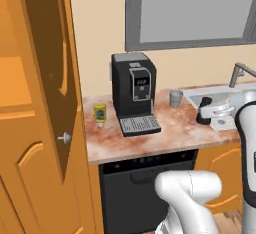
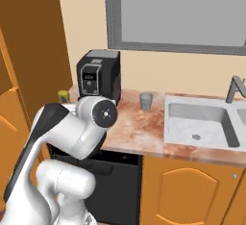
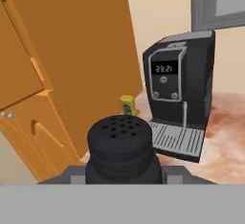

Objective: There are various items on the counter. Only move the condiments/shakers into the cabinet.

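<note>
Small black cylindrical shaker (image 3: 122, 146) gripped tight in the robot's claw (image 3: 122, 173).
Beyond it, a yellow mustard bottle (image 3: 127, 105) stands beside the black coffee machine (image 3: 179, 94) on the reddish-brown counter (image 1: 175, 128).

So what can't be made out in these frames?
- Hand view: the tool's fingers, hidden behind the black shaker it is shut on.
- Right base view: the mustard bottle, mostly hidden by the robot's arm.
- Left base view: cabinet shelves, cut off by the left edge.
- Mustard label text: too small.
</note>
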### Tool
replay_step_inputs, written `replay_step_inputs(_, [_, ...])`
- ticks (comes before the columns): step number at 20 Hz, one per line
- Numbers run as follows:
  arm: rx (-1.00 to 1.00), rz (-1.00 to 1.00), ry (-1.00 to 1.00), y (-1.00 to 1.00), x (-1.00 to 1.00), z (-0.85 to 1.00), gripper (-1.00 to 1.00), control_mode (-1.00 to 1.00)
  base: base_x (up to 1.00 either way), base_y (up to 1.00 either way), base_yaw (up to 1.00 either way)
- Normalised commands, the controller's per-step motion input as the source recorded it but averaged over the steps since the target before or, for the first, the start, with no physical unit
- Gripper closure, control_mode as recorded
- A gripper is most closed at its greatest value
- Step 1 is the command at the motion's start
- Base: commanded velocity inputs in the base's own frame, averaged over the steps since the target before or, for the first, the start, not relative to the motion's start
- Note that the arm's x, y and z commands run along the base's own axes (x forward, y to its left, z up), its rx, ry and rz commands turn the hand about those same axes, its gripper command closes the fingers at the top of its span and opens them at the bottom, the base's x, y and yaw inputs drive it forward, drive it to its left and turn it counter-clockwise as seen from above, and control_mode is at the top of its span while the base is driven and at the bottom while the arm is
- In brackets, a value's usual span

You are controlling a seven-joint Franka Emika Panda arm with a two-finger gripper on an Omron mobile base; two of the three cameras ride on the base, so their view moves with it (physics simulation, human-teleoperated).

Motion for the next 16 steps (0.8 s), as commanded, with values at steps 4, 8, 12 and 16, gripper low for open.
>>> replay_step_inputs(4, [0.0, 0.0, 0.0, 0.0, 0.0, 0.0, 1.0, 1.0, -1.0, -0.01, -0.11])
replay_step_inputs(8, [0.0, 0.0, 0.0, 0.0, 0.0, 0.0, 1.0, 1.0, -0.98, 0.47, -0.1])
replay_step_inputs(12, [0.0, 0.0, 0.0, 0.0, 0.0, 0.0, 1.0, 1.0, -0.64, 0.99, -0.1])
replay_step_inputs(16, [0.0, 0.0, 0.0, 0.0, 0.0, 0.0, 1.0, 1.0, -0.56, 1.0, -0.1])
